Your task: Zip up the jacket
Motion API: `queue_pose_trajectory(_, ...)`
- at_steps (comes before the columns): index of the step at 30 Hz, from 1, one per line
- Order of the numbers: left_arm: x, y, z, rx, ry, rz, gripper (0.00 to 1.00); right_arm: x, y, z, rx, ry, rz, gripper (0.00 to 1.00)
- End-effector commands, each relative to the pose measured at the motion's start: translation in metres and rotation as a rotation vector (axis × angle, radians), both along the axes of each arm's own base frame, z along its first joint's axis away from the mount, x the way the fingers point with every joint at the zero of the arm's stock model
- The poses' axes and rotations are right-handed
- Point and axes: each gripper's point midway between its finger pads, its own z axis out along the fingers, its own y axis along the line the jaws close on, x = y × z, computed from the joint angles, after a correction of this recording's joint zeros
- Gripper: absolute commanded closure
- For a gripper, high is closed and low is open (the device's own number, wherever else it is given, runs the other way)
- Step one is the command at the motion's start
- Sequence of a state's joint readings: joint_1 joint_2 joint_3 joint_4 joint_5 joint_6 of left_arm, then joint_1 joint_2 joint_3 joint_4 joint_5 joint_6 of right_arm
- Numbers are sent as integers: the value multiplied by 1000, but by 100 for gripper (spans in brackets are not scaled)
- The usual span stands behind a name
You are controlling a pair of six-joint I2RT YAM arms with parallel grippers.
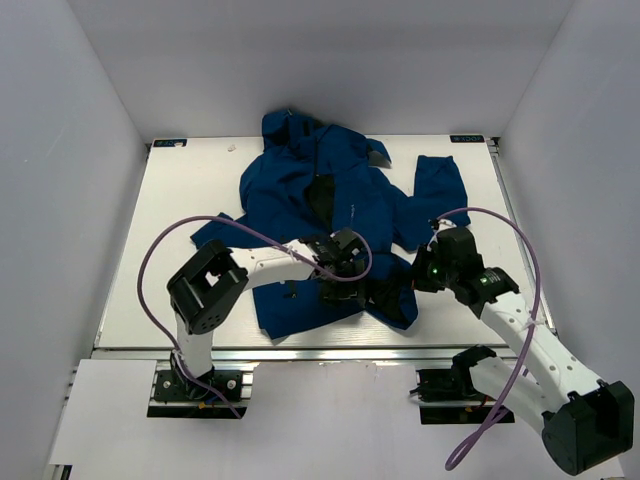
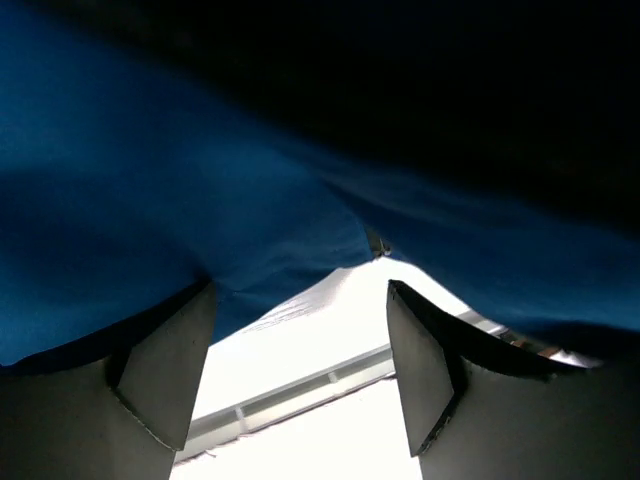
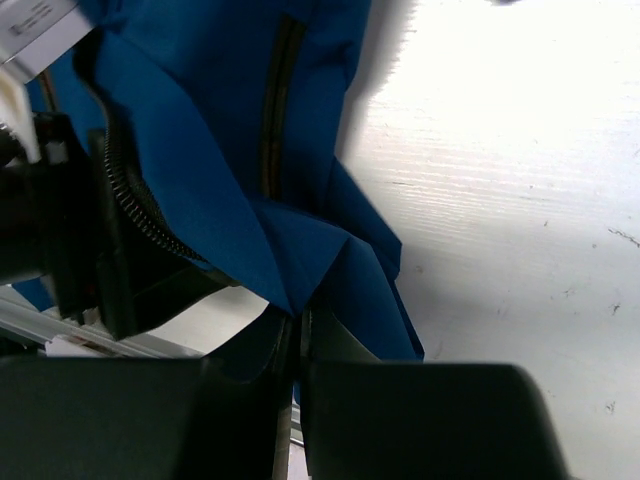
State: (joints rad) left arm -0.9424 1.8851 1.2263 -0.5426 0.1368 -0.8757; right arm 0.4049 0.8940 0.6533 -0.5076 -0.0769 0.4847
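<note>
- Black right gripper: jaws clenched on a fold of the large dark blue fabric jacket.
- Black left gripper: jaws released and wide apart, with blue cloth draped just above them.
- The jacket lies spread across the middle of the white flat surface, hood toward the far edge.

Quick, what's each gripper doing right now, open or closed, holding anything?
Left gripper: open, the jacket at its fingertips but not clamped.
Right gripper: shut on a fold of the jacket.

Lab enclosure, plain white walls; white table
</note>
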Motion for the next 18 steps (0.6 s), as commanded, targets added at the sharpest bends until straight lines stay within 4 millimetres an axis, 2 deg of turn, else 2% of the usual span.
queue_pose_trajectory(1,1,24,-28,173,22,117,21,4,3,8,32,-63,12,100)
queue_pose_trajectory(2,5,22,-27,191,14,152,20,4,2,8,34,-67,6,100)
queue_pose_trajectory(4,10,38,-37,301,-7,203,17,2,0,5,36,-68,-10,100)
queue_pose_trajectory(5,15,36,-34,317,-23,220,17,2,0,5,38,-70,-13,100)
queue_pose_trajectory(7,15,51,-46,421,-19,251,17,1,-2,3,37,-70,-21,100)
queue_pose_trajectory(11,22,58,-54,519,-27,267,19,1,-9,0,10,-75,-48,100)
queue_pose_trajectory(12,21,70,-63,592,-27,271,20,2,-11,0,-2,-83,-54,100)
queue_pose_trajectory(13,21,73,-64,617,-28,273,20,2,-12,1,-4,-87,-59,100)
queue_pose_trajectory(18,23,68,-71,616,-19,239,33,1,-14,-2,-15,-93,-56,100)
